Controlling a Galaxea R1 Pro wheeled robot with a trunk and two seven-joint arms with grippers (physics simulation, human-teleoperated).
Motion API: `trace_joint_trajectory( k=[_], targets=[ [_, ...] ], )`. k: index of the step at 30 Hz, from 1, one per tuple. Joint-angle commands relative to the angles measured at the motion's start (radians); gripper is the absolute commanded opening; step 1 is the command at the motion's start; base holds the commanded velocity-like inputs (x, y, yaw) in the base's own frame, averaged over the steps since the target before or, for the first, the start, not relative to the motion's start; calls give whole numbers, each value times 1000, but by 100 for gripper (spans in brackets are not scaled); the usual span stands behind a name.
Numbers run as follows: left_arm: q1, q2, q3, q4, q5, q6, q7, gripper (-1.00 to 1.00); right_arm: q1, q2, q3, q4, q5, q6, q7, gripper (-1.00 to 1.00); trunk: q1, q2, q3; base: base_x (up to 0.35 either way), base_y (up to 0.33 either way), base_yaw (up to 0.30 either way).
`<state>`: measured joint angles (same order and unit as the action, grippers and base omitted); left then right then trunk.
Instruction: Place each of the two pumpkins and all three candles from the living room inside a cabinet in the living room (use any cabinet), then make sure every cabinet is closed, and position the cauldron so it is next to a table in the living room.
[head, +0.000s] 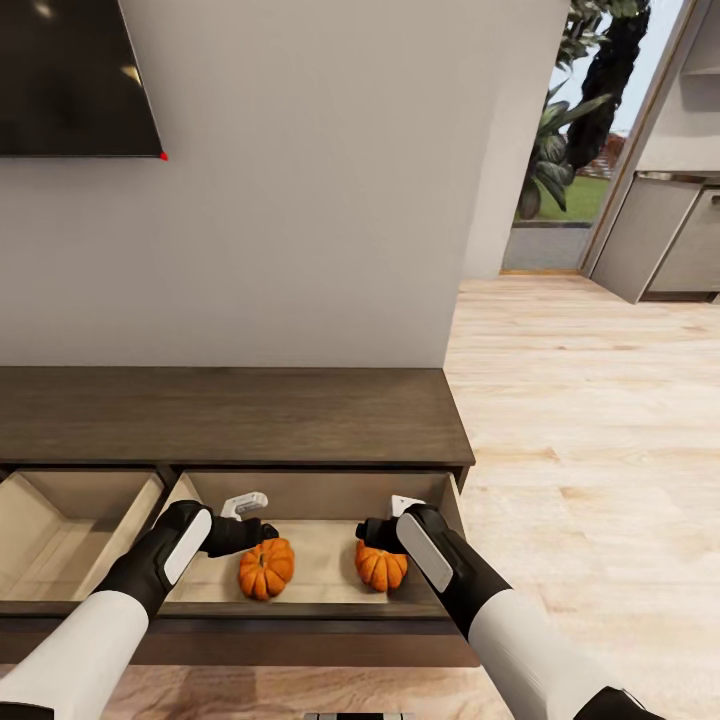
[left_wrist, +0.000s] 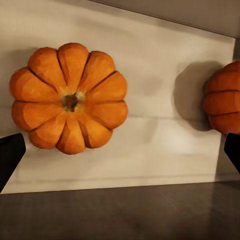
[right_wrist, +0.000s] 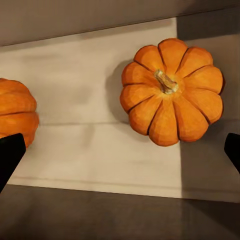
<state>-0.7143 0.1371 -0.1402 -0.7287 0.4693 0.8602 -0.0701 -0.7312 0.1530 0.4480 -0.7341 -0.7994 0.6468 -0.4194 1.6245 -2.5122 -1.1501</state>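
Two pumpkins resting apart on the pale floor of the open right drawer (head: 330, 505) of the dark cabinet (head: 230, 415): left pumpkin (head: 266, 568), right pumpkin (head: 381, 566). Left gripper (head: 245, 507) above the left one, fingers (left_wrist: 10, 155) spread wide, gripping nothing. Right gripper (head: 400, 505) above the right one, fingers (right_wrist: 10, 155) likewise parted and empty. Neighbouring left drawer (head: 60, 530) open too.

White forearms; black wrists with pale grey oval panels; black fingertips (left_wrist: 10, 155)
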Motion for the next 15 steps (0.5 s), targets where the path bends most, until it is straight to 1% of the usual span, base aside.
trace_joint_trajectory(
  k=[1, 4, 6, 13, 15],
  targets=[
    [0, 1, -2, -1, -8, 3, -7, 100, -1, -1, 3, -1, -11, 1, -10, 100, 0, 0, -1, 0, 0, 0],
    [0, 1, -2, -1, -8, 3, -8, 100, -1, -1, 3, -1, -11, 1, -10, 100, 0, 0, -1, 0, 0, 0],
    [0, 1, -2, -1, -8, 3, -8, 100, -1, -1, 3, -2, -11, 1, -10, 100, -1, 0, 7, 0, 0, 0],
    [0, 1, -2, -1, -8, 3, -9, 100, -1, 0, 3, -2, -11, 1, -10, 100, -1, 0, 7, 0, 0, 0],
    [0, 1, -2, -1, -8, 3, -8, 100, -1, 0, 3, -2, -11, 1, -10, 100, -2, 1, 15, 0, 0, 0]
  ],
)
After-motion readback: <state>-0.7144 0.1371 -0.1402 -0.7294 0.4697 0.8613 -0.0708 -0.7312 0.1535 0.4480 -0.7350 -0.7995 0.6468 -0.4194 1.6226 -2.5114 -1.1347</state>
